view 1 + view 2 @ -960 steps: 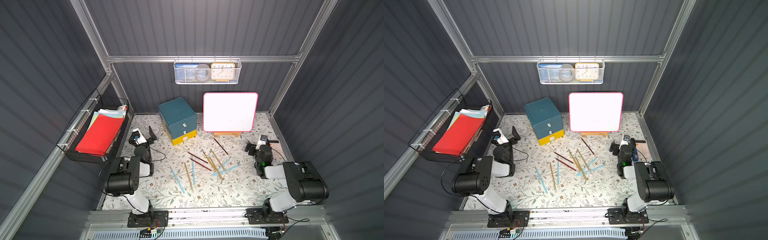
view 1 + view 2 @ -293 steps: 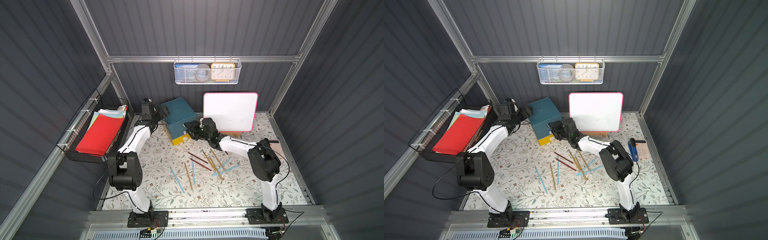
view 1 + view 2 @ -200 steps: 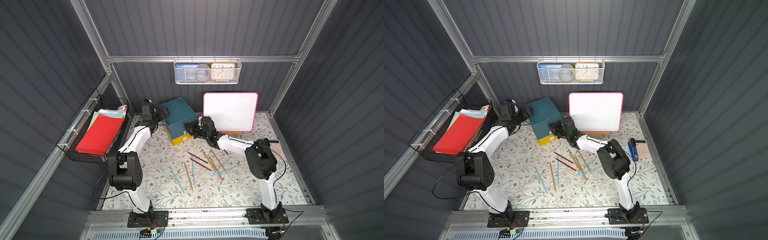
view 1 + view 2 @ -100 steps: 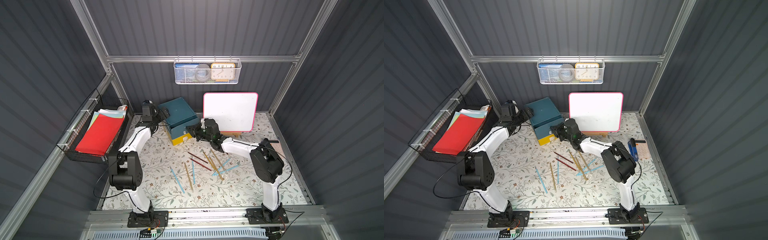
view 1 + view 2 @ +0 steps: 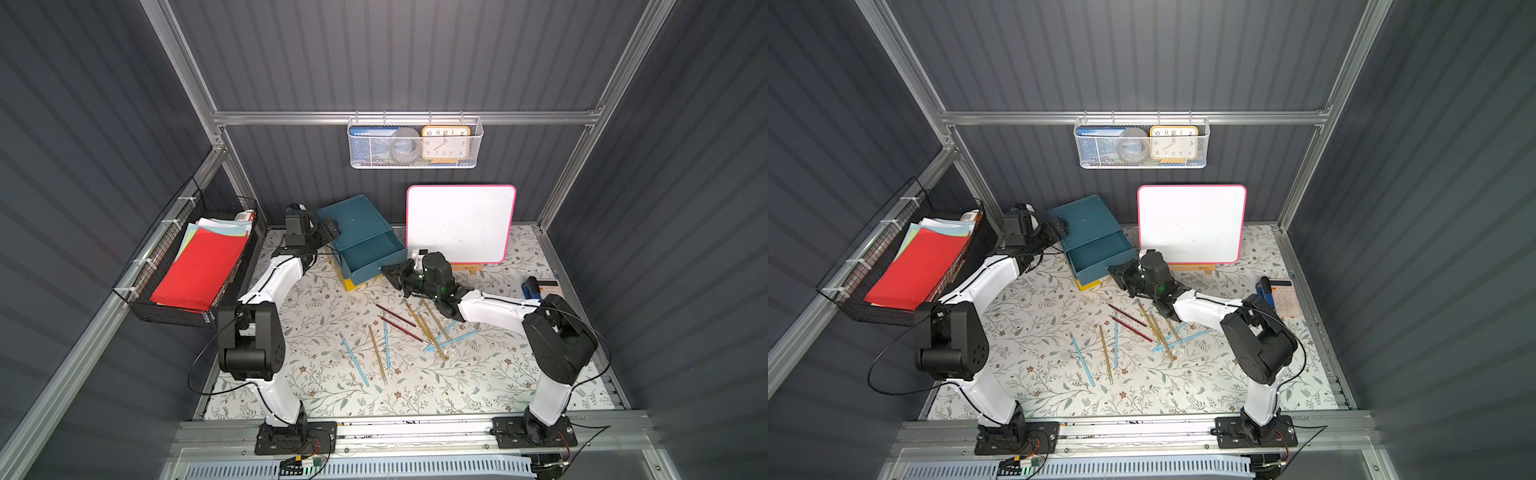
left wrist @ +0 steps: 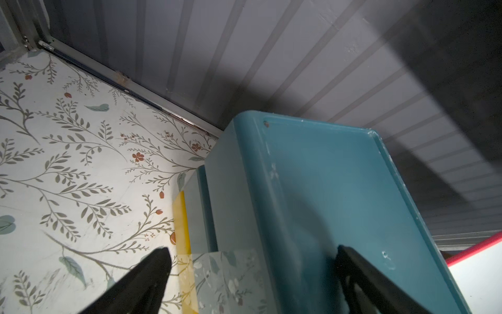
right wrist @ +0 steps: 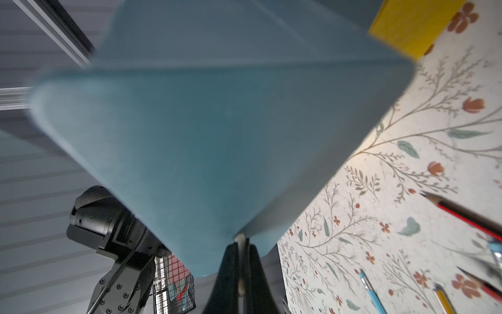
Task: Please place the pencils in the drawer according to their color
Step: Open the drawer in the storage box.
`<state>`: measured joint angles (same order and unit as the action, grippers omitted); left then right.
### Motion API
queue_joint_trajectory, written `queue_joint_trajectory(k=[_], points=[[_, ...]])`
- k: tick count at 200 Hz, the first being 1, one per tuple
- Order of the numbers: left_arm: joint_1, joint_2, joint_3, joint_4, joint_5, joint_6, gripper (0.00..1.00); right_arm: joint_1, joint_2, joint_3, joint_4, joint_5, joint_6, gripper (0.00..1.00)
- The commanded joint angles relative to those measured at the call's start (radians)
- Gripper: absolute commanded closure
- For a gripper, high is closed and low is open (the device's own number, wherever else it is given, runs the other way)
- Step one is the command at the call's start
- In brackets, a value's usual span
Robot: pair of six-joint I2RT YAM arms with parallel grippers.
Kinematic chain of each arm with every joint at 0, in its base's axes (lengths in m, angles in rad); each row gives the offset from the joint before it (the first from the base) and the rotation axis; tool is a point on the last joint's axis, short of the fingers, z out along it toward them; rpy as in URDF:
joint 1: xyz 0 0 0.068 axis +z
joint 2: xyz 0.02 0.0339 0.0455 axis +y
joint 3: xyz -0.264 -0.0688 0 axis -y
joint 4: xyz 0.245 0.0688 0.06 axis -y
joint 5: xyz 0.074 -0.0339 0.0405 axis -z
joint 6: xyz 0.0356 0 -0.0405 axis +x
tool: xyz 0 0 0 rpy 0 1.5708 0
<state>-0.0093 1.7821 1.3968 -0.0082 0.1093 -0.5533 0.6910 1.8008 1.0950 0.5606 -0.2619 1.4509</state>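
Nearest the front rail, the pencils (image 5: 377, 354) are seen lying flat on the floral mat (image 5: 316, 386), none yet in a drawer. A few blue and golden ones lie apart, and just beyond them golden, blue and dark red ones are crossed in a cluster. From that cluster two could be pinched at once or a wrong colour taken, and thin shafts could be rolled away by the fingertips. Over its far ends the right arm is stretched low, so pencils could be swept when it is drawn back. The right gripper (image 7: 240, 244) is clenched on a small pale pull tab (image 7: 240, 238) at the front of the teal drawer (image 5: 365, 253), which stands drawn out and appears empty. If it is pulled further, it could be drawn clear and dropped. Beneath it a yellow drawer (image 5: 353, 286) is out only slightly. Behind, the left gripper (image 6: 252, 261) is spread wide astride the upper side edge of the cabinet (image 5: 353, 210), grasping nothing. Whether it presses down cannot be told, so the cabinet could be dragged or tipped. Farther back a whiteboard (image 5: 459, 224) is propped just beside the cabinet and could be knocked.
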Motion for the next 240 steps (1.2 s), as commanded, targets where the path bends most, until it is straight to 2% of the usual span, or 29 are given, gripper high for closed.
queue_joint_trajectory(k=[1, 59, 64, 103, 116, 131, 174, 183, 207, 240], points=[[0.002, 0.014, -0.019, 0.002, 0.012, -0.002, 0.0, 0.016, -0.035, -0.026, 0.019, 0.004, -0.003, 1.0], [0.002, 0.007, -0.019, 0.004, 0.01, -0.003, 0.0, 0.027, -0.076, -0.1, 0.025, 0.004, 0.003, 1.0], [0.002, 0.006, -0.019, 0.005, 0.01, -0.004, 0.0, 0.026, -0.08, -0.105, 0.025, 0.042, 0.003, 1.0], [0.002, 0.002, -0.015, 0.008, 0.009, -0.004, 0.0, 0.026, -0.084, -0.121, 0.027, 0.057, -0.001, 1.0], [0.002, 0.001, -0.015, 0.008, 0.009, -0.005, 0.0, 0.025, -0.083, -0.116, 0.022, 0.055, -0.005, 0.85], [0.002, 0.0, -0.015, 0.008, 0.009, -0.005, 0.0, 0.024, -0.085, -0.108, 0.006, 0.047, -0.017, 0.72], [0.002, -0.005, -0.015, 0.016, 0.006, -0.007, 0.0, 0.02, -0.131, -0.095, -0.076, 0.026, -0.076, 0.47], [0.002, -0.008, -0.015, 0.015, 0.007, -0.006, 0.0, 0.019, -0.153, -0.095, -0.104, -0.02, -0.096, 0.43], [0.002, -0.014, -0.013, 0.014, 0.01, -0.004, 0.0, 0.019, -0.232, -0.103, -0.215, -0.04, -0.174, 0.4], [0.002, -0.023, -0.011, 0.017, 0.013, -0.007, 0.0, 0.017, -0.364, -0.114, -0.508, -0.012, -0.351, 0.4]])
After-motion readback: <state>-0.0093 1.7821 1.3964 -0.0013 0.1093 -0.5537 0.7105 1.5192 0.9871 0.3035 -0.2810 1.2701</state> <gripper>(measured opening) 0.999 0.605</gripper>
